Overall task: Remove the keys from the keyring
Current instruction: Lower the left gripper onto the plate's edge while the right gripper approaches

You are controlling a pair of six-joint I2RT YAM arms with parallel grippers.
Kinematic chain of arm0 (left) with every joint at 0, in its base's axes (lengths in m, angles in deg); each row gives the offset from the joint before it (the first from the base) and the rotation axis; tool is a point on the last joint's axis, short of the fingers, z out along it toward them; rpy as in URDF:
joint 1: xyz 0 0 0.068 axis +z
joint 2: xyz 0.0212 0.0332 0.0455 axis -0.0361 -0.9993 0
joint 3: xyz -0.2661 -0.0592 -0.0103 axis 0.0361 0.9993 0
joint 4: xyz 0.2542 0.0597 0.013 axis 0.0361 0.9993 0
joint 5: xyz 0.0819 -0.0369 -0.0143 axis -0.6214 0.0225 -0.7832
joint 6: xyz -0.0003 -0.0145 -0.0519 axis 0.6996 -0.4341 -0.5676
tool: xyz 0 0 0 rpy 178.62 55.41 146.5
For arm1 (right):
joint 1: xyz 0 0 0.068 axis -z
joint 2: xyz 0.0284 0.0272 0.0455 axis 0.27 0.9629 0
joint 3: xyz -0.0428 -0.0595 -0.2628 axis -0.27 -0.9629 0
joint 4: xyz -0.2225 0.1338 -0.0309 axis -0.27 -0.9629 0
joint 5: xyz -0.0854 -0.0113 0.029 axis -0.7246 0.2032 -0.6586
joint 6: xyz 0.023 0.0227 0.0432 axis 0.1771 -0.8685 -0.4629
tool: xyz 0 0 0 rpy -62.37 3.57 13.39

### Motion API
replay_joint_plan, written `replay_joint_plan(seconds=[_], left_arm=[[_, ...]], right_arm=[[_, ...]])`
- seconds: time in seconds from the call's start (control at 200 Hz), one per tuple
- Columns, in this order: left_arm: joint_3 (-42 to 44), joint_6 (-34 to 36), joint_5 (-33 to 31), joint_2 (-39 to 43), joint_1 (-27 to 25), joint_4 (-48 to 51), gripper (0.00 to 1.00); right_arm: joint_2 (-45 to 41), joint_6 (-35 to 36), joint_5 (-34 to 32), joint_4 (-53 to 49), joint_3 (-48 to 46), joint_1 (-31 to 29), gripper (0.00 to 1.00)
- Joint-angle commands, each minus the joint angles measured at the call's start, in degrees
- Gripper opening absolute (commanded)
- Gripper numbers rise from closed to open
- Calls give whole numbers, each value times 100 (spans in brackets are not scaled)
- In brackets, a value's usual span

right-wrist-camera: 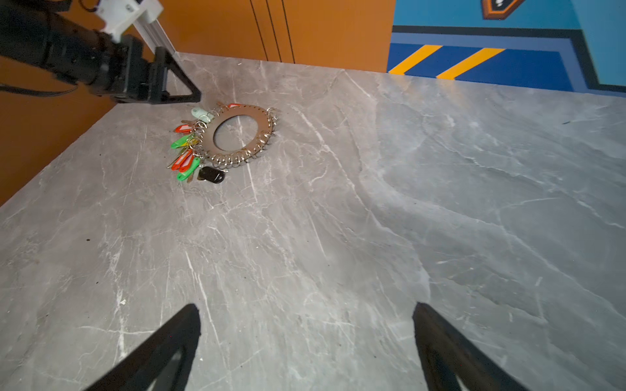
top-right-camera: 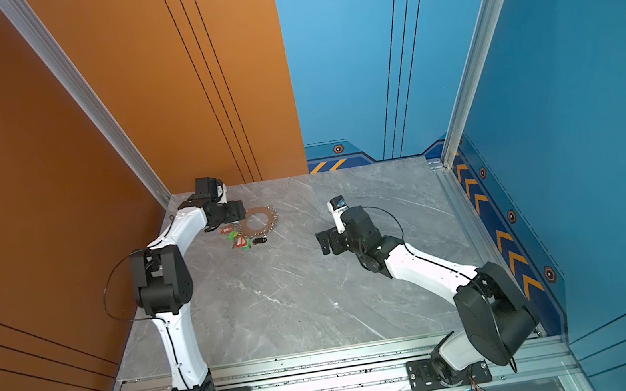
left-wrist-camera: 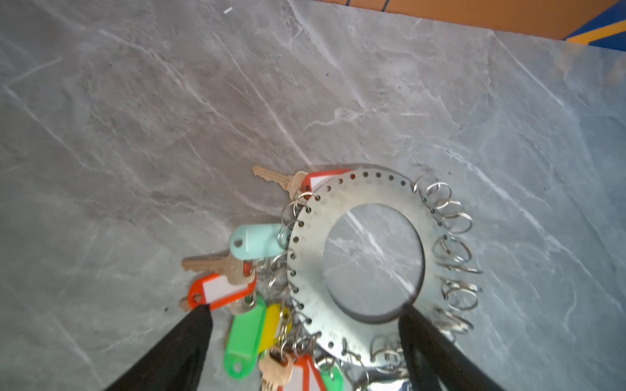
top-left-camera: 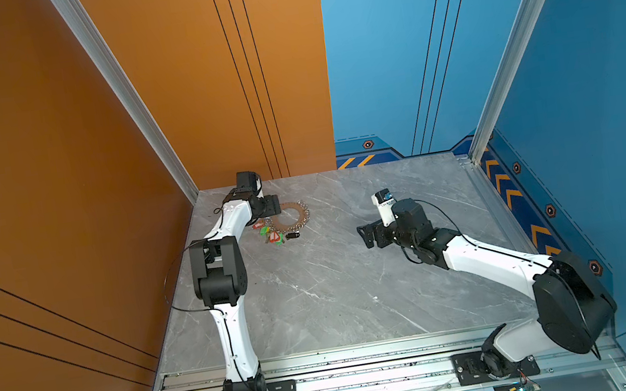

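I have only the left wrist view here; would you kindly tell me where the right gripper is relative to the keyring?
Observer: In both top views the right gripper hangs well to the right of the keyring, apart from it, over bare table.
Operator: Thank you. Are its jaws open?
Observer: Yes. The right wrist view shows its fingers spread wide with nothing between them.
Operator: Is any tag outside my frame?
Observer: Yes. A black tag lies by the keyring's edge on the side toward the arm bases, beside a green tag.
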Motion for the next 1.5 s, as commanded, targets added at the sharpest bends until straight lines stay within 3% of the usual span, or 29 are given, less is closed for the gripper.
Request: replay_joint_plan(seconds=[0.0, 0.055, 0.255, 0.576, 0.921, 1.031, 1.216, 1.497], left_arm=[[-673, -400, -119, -427, 20, 867, 85], [-987, -522, -199, -683, 28, 1060, 80], [-1722, -788, -645, -1221, -159, 1530, 77], [-2310, -1079, -872, -1701, -244, 2103, 66], [-1981, -1323, -887, -1630, -279, 2163, 64], [-1689, -1384, -809, -1531, -296, 2196, 57], [-1510, -1386, -920, -1457, -379, 2576, 59], [-355, -1570, -656, -755, -589, 2551, 58]], right_arm=[[265, -223, -307, -191, 324, -227, 98], [387, -246, -356, -214, 419, -317, 98], [734, -219, -393, -231, 708, -567, 97], [839, -146, -357, -282, 856, -577, 97], [737, -113, -346, -376, 767, -507, 97], [673, -187, -361, -326, 667, -473, 97], [537, -236, -391, -286, 520, -430, 97], [435, -512, -522, -179, 270, -443, 96]])
